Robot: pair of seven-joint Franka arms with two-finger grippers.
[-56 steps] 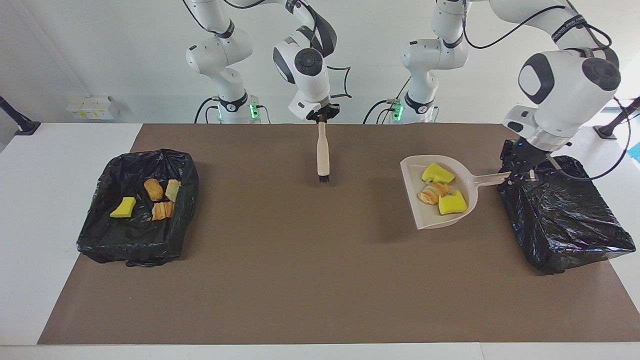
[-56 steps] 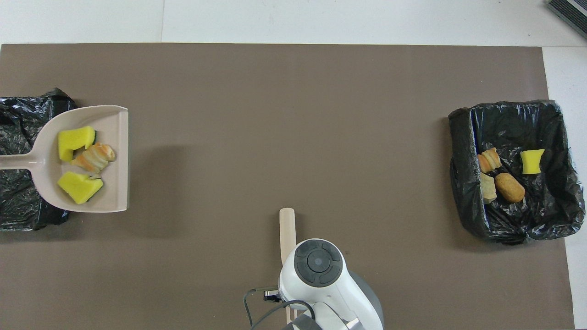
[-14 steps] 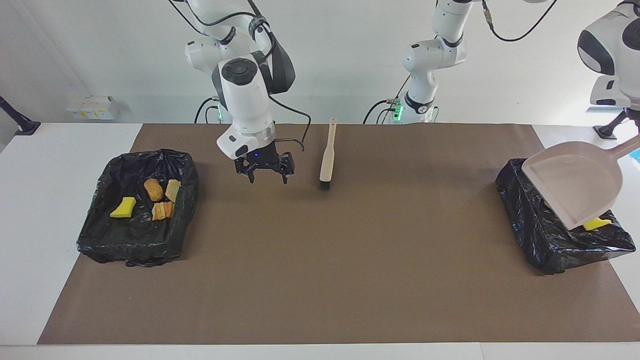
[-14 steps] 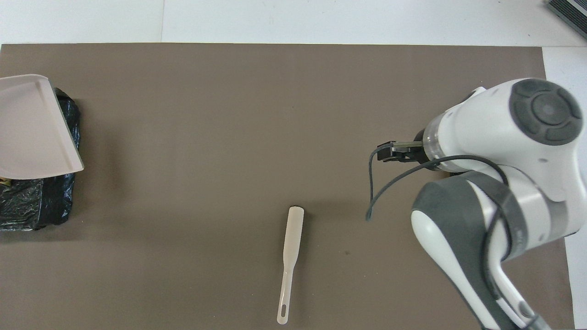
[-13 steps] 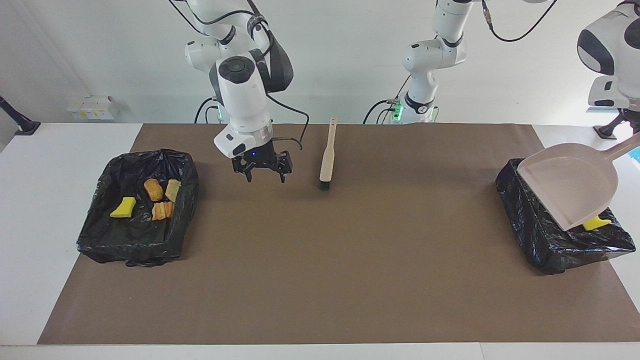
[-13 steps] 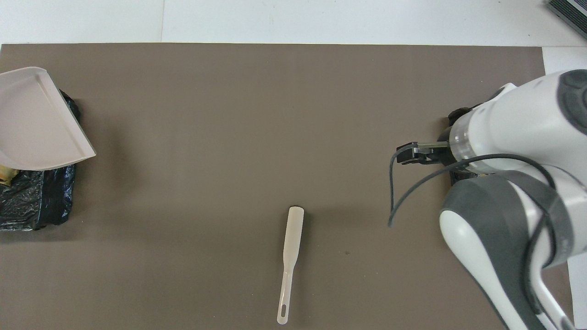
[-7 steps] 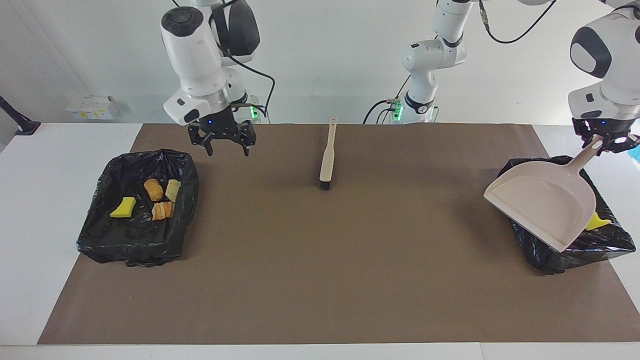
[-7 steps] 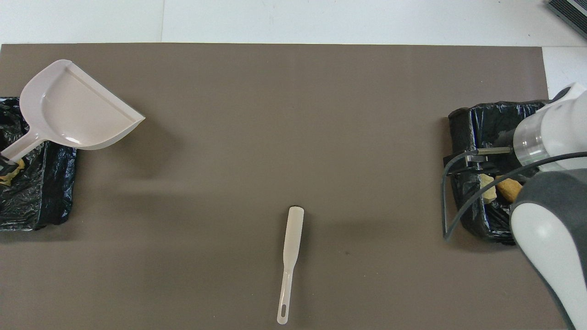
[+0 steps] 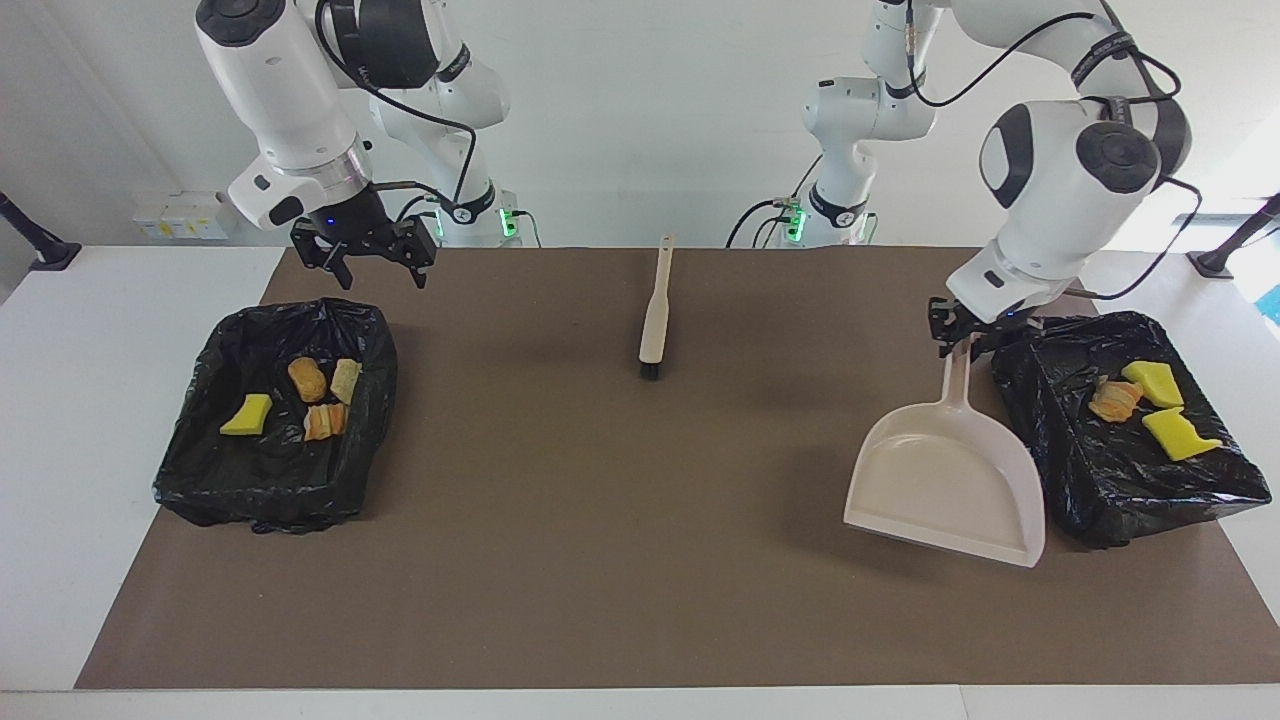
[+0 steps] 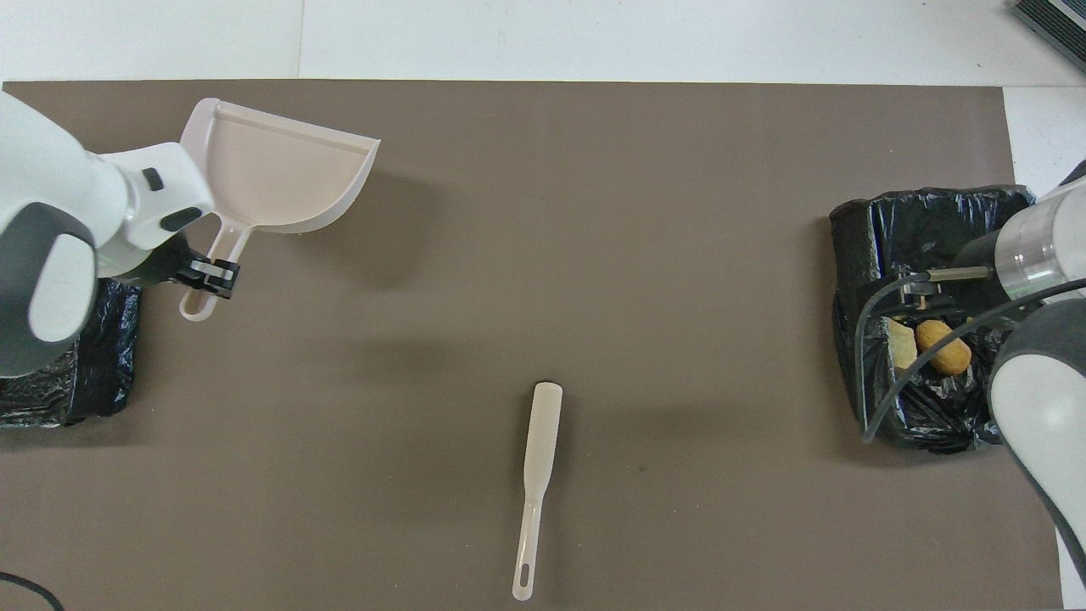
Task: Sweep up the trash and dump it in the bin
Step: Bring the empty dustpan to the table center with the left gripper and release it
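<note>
I've got the left gripper point(image 9: 966, 340) clamped on the empty beige plastic dustpan point(image 9: 945, 480); right gripper point(image 9: 364, 255) hangs open, idle. Yellow and tan trash pieces point(image 9: 1140, 395) sit in both black-lined bins point(image 9: 1100, 480). Risk: dustpan mouth clips the bin wall while lowering.

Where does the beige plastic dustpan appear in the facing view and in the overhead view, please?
Facing view: the beige plastic dustpan hangs empty from the left gripper, beside the black-lined bin at the left arm's end of the table.
Overhead view: the dustpan sits at upper left, its handle clamped by the left gripper.
Shared landmark: the beige black-bristled brush lying mid-table.
</note>
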